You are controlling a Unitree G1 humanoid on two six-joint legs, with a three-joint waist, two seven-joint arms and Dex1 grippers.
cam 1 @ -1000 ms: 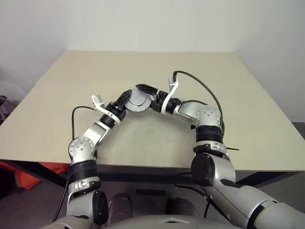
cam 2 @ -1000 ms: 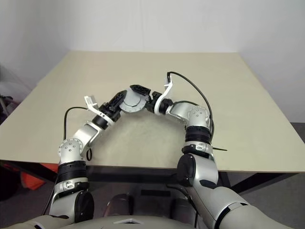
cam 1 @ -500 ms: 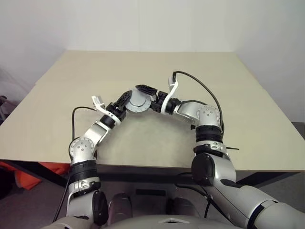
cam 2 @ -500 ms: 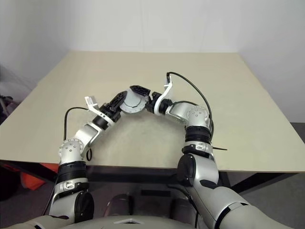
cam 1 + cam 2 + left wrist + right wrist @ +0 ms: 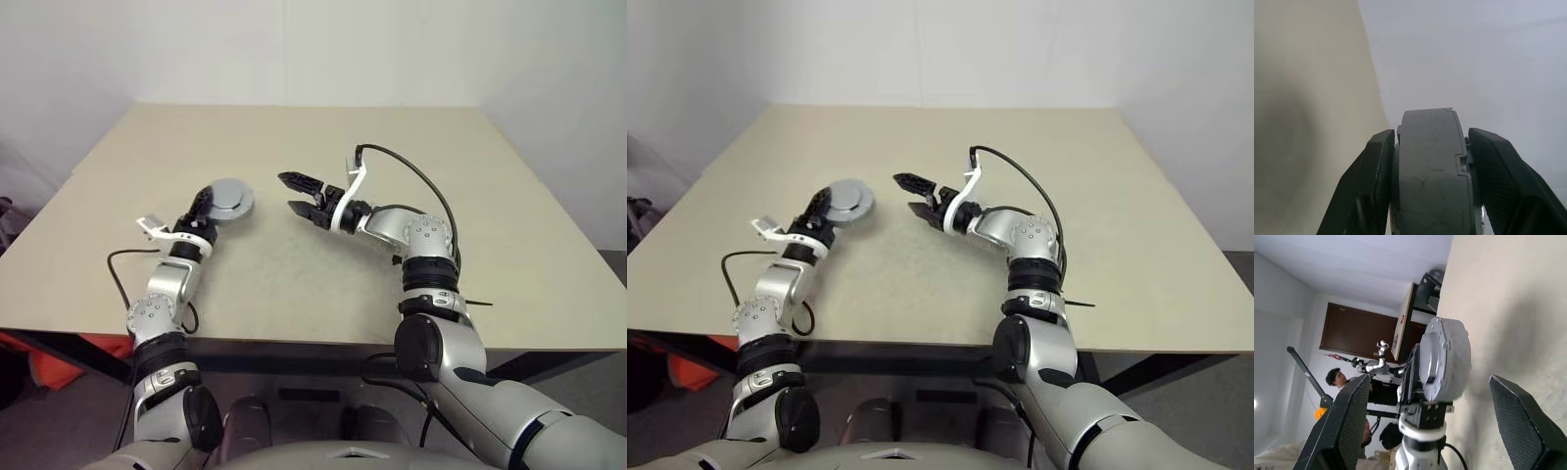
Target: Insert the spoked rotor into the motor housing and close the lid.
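My left gripper is shut on a thick round grey drum, held just above the table's left half. It looks like the motor housing with the grey lid as its face, though I cannot tell for sure. In the left wrist view the drum's rim, with a seam across it, sits clamped between the two black fingers. My right gripper hovers open and empty over the table's middle, to the right of the drum and pointing towards it. The spoked rotor is hidden.
The beige table stretches wide around both arms. A black cable loops over my right forearm. In the right wrist view a person stands far off in the room behind the table.
My left arm has swung to the left, carrying the drum away from between the right gripper's fingers. The right arm has stayed where it was, fingers still spread.
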